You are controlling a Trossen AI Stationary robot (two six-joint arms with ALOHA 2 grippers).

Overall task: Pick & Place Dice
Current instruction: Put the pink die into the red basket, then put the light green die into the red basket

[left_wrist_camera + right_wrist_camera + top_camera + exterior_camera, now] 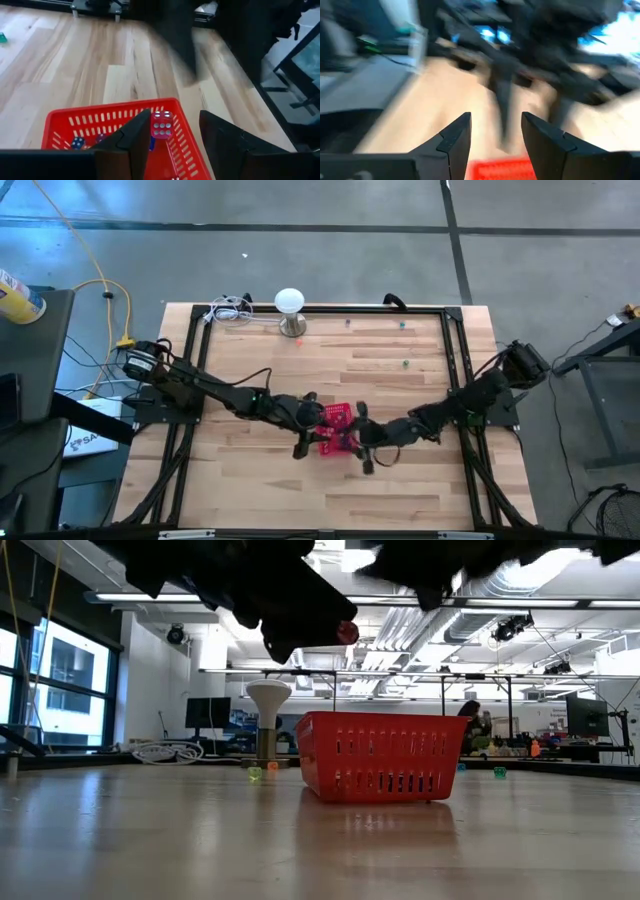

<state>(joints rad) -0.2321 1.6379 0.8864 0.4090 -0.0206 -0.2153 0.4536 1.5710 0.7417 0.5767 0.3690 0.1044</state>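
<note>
Now left gripper (172, 135) above the basket (60, 122), jaws apart, red die (162, 124) dropping; best hold centred. Right gripper (495, 131) above basket, jaws apart.

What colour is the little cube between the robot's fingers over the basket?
Red with white dots: a red die, clearest in the left wrist view, above the red basket.

Bright ceiling light, heavy motion blur in right wrist view.
</note>
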